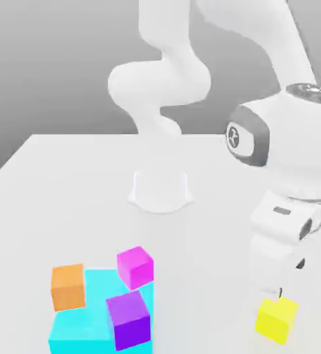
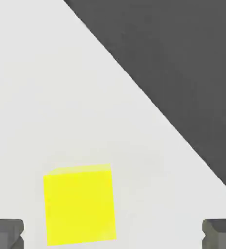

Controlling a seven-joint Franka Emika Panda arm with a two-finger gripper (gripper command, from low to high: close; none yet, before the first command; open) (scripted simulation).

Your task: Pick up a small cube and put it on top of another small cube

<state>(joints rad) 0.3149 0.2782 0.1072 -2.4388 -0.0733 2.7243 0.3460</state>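
Observation:
The small yellow cube [image 1: 277, 319] rests on the white table [image 1: 66, 180] near its front corner, at the exterior view's right. My gripper [image 1: 278, 296] hangs just above it, pointing down. In the hand view the yellow cube [image 2: 79, 204] lies between the two dark fingertips [image 2: 6, 233], closer to one than the other and touching neither. The gripper [image 2: 113, 236] is open wide and holds nothing. A magenta small cube [image 1: 135, 267] sits far off at the exterior view's left.
An orange cube [image 1: 68, 286] and a purple cube [image 1: 129, 319] crowd a large cyan block [image 1: 87, 325] beside the magenta cube. The arm's white base [image 1: 160, 190] stands mid-table. The table's edge [image 2: 149, 97] runs close by the yellow cube.

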